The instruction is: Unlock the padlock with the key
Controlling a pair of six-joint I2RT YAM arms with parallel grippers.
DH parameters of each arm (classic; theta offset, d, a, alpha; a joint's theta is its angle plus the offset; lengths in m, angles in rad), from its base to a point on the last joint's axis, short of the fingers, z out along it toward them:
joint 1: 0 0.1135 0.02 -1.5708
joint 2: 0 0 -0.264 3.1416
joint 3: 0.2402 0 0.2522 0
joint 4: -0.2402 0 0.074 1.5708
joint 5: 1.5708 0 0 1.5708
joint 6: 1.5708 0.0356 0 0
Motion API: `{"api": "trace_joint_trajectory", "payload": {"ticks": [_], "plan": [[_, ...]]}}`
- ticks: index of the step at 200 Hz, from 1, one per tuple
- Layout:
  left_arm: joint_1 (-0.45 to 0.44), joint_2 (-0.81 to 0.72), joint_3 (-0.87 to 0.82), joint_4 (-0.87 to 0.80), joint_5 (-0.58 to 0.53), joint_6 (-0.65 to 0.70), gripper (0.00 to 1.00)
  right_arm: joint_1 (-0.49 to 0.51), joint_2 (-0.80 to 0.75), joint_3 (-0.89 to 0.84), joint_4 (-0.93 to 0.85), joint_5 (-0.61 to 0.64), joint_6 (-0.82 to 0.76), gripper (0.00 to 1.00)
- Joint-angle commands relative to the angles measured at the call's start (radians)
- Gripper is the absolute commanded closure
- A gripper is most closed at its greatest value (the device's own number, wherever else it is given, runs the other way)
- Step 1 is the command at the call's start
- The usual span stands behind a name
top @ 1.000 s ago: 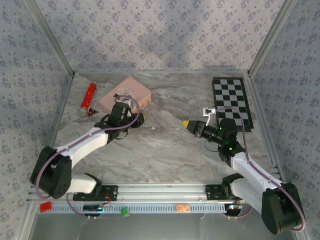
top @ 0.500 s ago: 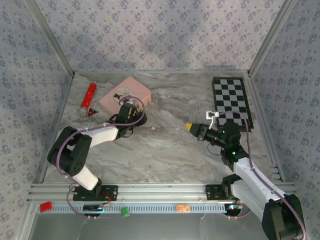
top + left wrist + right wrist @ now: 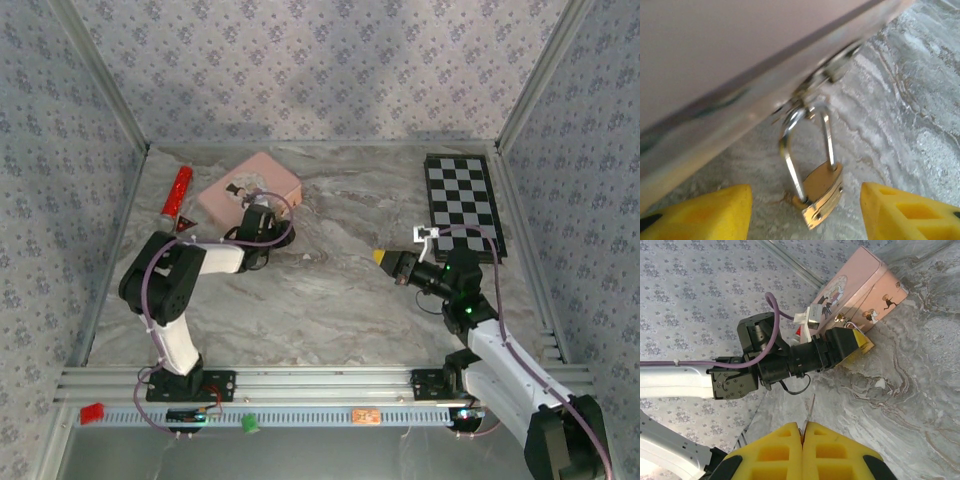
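Inside our wide-open left claw we see the padlock, untouched; our right claw pinches the key.

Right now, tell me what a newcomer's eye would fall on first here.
The brass padlock is hooked through the clasp of the pink tin at the table's far left, with the left gripper open on either side of it. The right gripper, mid-table right, is shut on a thin key pointing toward the tin. A checkerboard lies far right.
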State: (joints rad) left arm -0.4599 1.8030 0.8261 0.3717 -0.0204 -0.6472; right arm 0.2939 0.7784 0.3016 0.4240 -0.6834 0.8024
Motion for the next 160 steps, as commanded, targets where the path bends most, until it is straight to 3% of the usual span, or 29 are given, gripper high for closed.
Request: {"api": "trace_joint_trajectory", "payload": {"ticks": [1, 24, 70, 112, 160], "plan": [[0.053, 0.025, 0.058, 0.062, 0.045, 0.073, 0.40, -0.007, -0.008, 0.008, -0.019, 0.019, -0.020, 1.00], [0.101, 0.046, 0.086, 0.046, 0.106, 0.102, 0.40, -0.007, 0.005, 0.019, -0.028, 0.017, -0.026, 1.00], [0.120, 0.066, 0.091, 0.043, 0.123, 0.102, 0.41, -0.006, 0.034, 0.036, -0.020, 0.026, -0.028, 1.00], [0.151, 0.120, 0.031, 0.243, 0.202, -0.048, 0.41, -0.002, 0.046, 0.048, -0.012, 0.019, -0.024, 1.00], [0.153, 0.188, 0.012, 0.368, 0.199, -0.150, 0.44, 0.001, 0.032, 0.046, -0.020, 0.019, -0.022, 1.00]]}}
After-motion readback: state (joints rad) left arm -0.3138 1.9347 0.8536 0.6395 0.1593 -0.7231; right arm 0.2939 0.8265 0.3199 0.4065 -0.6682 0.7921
